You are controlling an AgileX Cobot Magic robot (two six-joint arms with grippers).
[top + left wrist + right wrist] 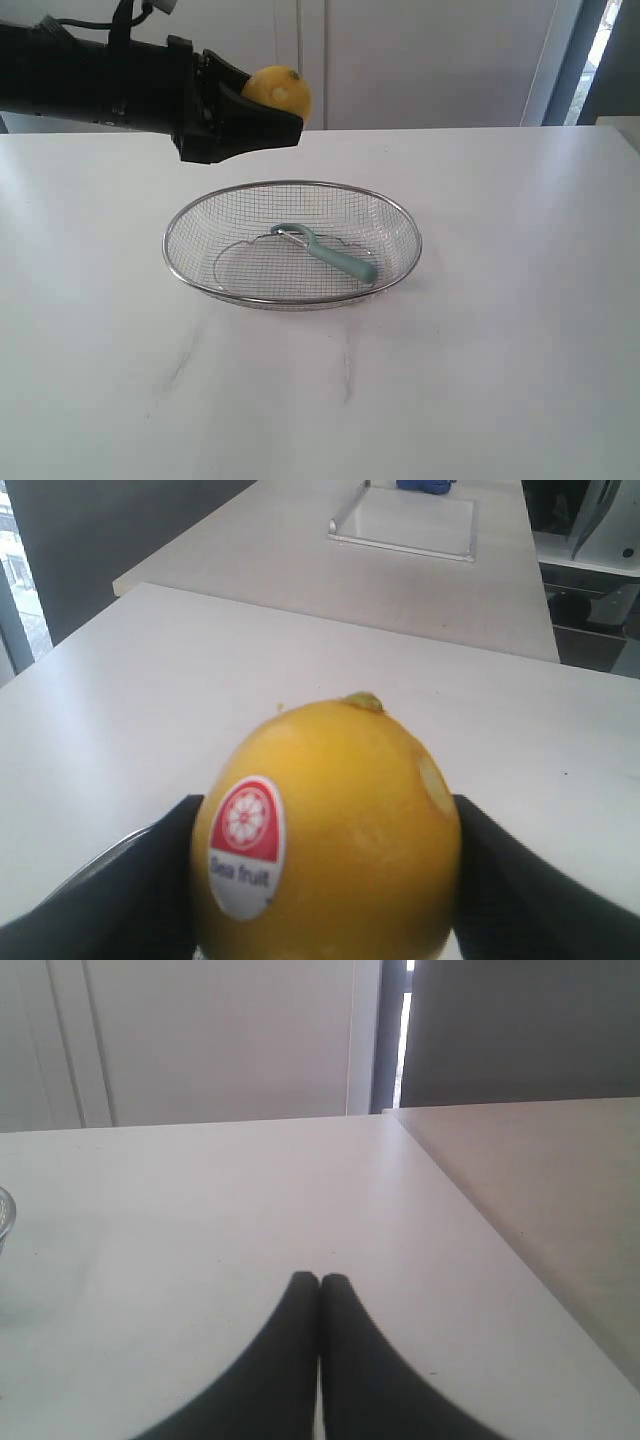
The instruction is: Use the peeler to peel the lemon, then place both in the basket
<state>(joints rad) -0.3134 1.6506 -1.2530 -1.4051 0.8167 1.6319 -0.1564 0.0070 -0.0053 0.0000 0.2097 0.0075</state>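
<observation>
**Desk:** What is the left pincer doing?

**Me:** The left pincer (270, 107) is clamping the lemon (282, 88). Its jaws are standing wide apart, and I'm seeing one black finger (120, 900) pressing on each flank, right across the belly.

**Desk:** Where is that hanging?

**Me:** It's hanging in the air, well off the table (500, 380), toward the far edge and left of the middle. Whether it's over the basket's far rim or just behind it, I can't tell.

**Desk:** How is the fruit going to behave?

**Me:** I'm judging it firm and fairly heavy for its size, with a waxy, rounded rind that may be wanting to roll or squirt out. Gripping across the widest part is looking right; the tapered ends would be slipping. A sticker (245, 845) is facing the wrist camera and a small pale patch (432, 780) is showing on the skin. How much rind is off, I can't say.

**Desk:** And the rest?

**Me:** The peeler (330, 255) is lying inside the basket (290, 184), which is sitting mid-table, with the handle pointing toward the near right corner. It's looking light and stiff, so I'd be taking it by the handle, away from the blade. The right pincer (320, 1290) is hovering well above the table, tips pressed together, holding nothing.
</observation>
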